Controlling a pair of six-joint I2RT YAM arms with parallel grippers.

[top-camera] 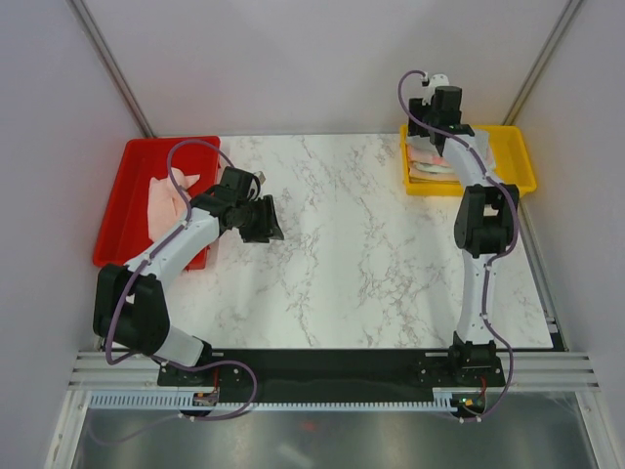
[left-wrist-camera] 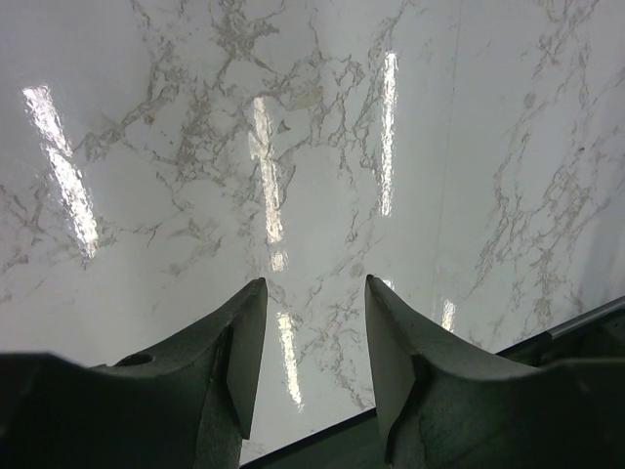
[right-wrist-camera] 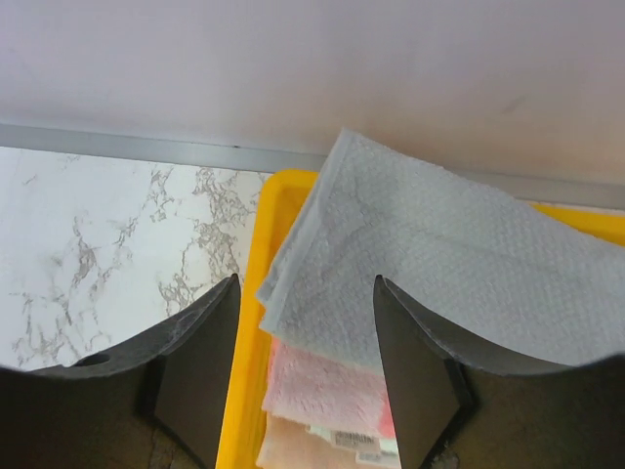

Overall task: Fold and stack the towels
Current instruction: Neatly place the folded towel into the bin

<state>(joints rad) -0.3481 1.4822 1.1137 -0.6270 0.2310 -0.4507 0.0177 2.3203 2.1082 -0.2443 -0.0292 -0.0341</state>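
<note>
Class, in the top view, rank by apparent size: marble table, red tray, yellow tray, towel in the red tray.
1. Marble table.
2. Red tray and yellow tray: similar, and the right arm hides part of the yellow one, so not ranked.
3. Towel in the red tray.

Two slim black-and-white robot arms

The left arm (top-camera: 181, 239) and right arm (top-camera: 485, 220) have white links, bulky black joints and black bases (top-camera: 190, 371), each trailed by a purple cable (top-camera: 401, 98). The left gripper (left-wrist-camera: 314, 288) and right gripper (right-wrist-camera: 305, 283) have dark grey wedge-shaped fingers (left-wrist-camera: 234, 362).
</note>
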